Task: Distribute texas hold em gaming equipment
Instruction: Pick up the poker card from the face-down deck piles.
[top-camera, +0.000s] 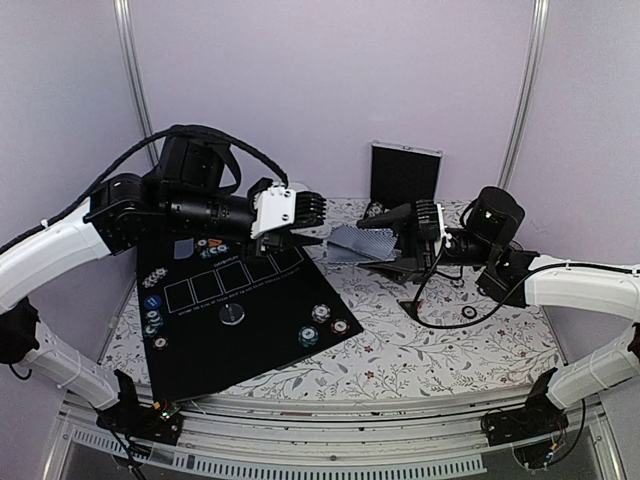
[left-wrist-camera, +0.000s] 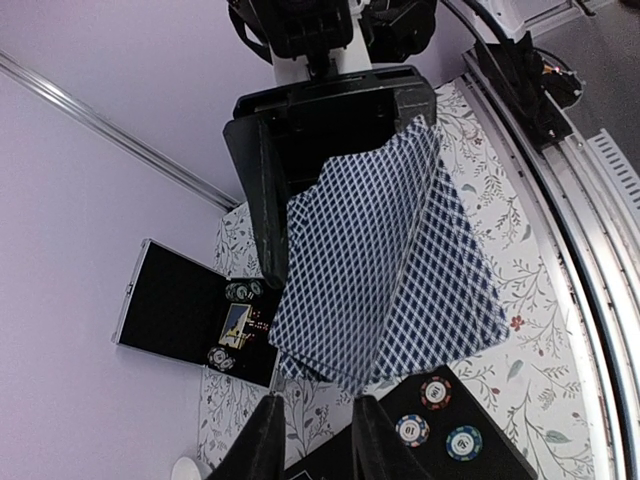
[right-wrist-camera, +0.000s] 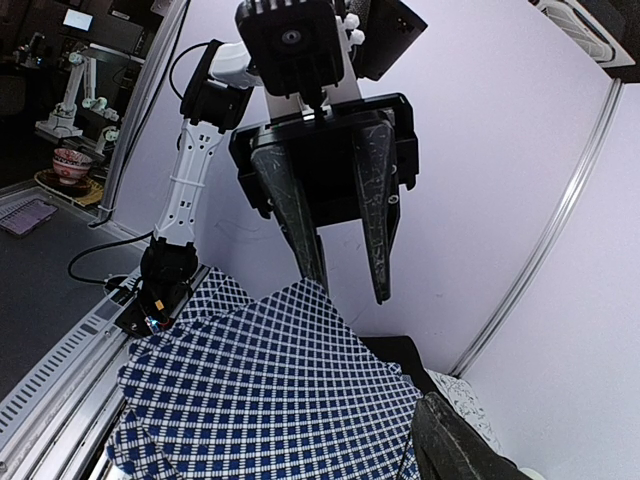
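My right gripper is part open around a fan of blue-patterned playing cards, held above the table's back centre. The fan fills the left wrist view and the right wrist view, where one right finger shows. My left gripper is open and empty, pointing at the fan's near edge; its fingers are just short of the cards. Three poker chips and a grey button lie on the black mat. More chips line the mat's left edge.
An open silver-edged black case stands at the back, with chips and a small red-marked piece inside. A white bowl sits by it. A black cable loops on the floral cloth to the right.
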